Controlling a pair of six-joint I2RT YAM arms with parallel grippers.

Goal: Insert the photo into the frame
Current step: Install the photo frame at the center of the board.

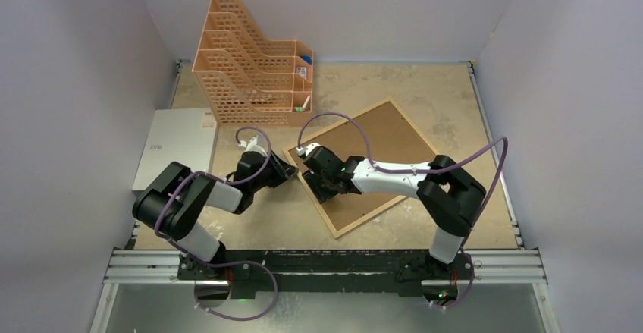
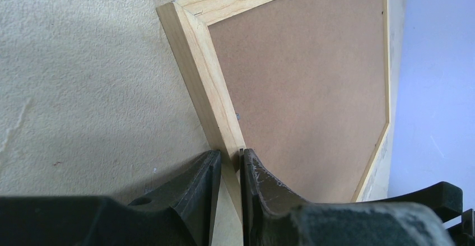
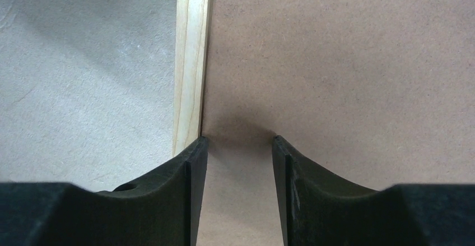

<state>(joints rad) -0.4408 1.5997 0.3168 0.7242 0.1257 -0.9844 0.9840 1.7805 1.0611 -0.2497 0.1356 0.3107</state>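
The light-wood frame (image 1: pixel 334 223) lies face down mid-table, with the brown backing board (image 1: pixel 379 158) set in it. The photo is not in view. My left gripper (image 1: pixel 286 169) is shut on the frame's left rail near its corner. In the left wrist view its fingertips (image 2: pixel 229 159) pinch the wooden rail (image 2: pixel 196 61) beside the backing board (image 2: pixel 302 89). My right gripper (image 1: pixel 322 181) is open, its tips (image 3: pixel 238 142) down at the backing board (image 3: pixel 336 61) just inside the frame's rail (image 3: pixel 190 61). It holds nothing.
An orange lattice file organizer (image 1: pixel 254 64) stands at the back left. A light grey sheet (image 1: pixel 178 147) lies at the table's left edge. White walls close in on both sides, and a metal rail (image 1: pixel 326 265) runs along the near edge.
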